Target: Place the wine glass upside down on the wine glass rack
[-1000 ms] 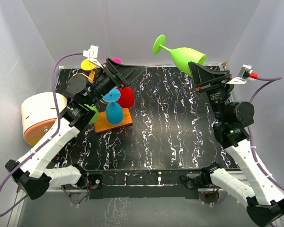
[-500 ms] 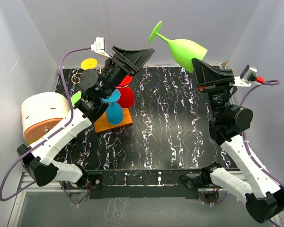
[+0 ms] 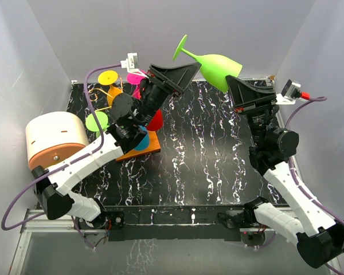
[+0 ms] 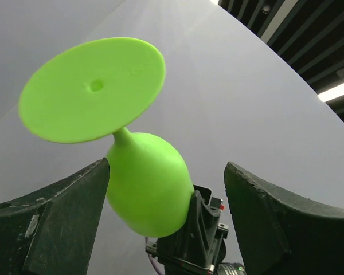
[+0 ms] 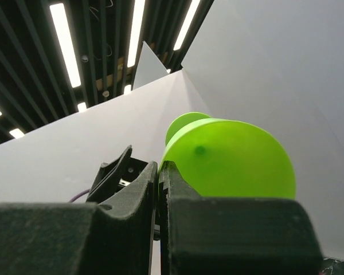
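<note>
Starting at the left, the wine glass rack [image 3: 152,148] stands where it did, orange base on the marbled table [image 3: 218,160], but I can now see more of it. My left arm hung over it a second ago and has since lifted off and swung right, so the yellow, orange, green and pink glasses already hanging there show more, though the arm now covers most of the blue one. The left gripper [image 3: 189,70] is now up in the air, pointing at the wine glass [image 3: 217,66], with its jaws wide apart. From the left wrist camera the green bowl [image 4: 146,195] sits between the two fingers [image 4: 57,223]. The left one looks very close to the bowl, though I cannot tell whether it touches. The glass itself has travelled left and tipped further, so it lies nearly sideways high above the table's far edge, foot [image 3: 180,47] toward the rack and mouth toward the right arm. The right gripper [image 3: 232,80] is clamped tight on the rim, as it has been all along. I read this as a handover being set up. The glass is nowhere near hung yet, and the left jaws must close on the bowl or stem before the right lets go. A premature release would drop the glass.
</note>
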Action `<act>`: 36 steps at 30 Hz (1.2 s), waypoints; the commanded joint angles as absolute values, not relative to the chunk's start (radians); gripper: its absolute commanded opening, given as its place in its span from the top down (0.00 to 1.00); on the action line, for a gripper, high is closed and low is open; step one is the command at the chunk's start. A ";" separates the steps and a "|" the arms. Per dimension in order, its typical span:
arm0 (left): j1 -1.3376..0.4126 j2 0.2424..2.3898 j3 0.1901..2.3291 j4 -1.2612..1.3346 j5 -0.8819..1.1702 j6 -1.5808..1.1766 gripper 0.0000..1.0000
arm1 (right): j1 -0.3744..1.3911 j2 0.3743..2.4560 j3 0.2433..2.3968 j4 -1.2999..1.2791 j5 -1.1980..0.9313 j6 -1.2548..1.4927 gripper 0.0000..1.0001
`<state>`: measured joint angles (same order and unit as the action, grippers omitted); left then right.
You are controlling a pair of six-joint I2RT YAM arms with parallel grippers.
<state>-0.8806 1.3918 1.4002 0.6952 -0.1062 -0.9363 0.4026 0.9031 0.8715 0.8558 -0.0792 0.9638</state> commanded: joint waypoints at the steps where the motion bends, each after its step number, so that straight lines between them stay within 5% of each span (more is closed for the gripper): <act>1: -0.892 1.430 1.440 0.790 -0.173 -0.889 0.22 | 0.399 0.872 0.873 0.885 -0.106 0.979 1.00; 15: -0.902 1.430 1.376 0.966 -0.270 -0.896 0.35 | 0.399 0.836 0.848 0.828 -0.139 0.959 1.00; 36: -0.903 1.482 1.400 1.059 -0.279 -0.930 0.75 | 0.399 0.797 0.796 0.789 -0.293 0.960 1.00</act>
<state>-0.8997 1.4857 1.3743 0.9611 -0.2726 -0.9195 0.4030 0.8074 0.8028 0.8009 -0.2394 0.9672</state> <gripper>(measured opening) 0.282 0.020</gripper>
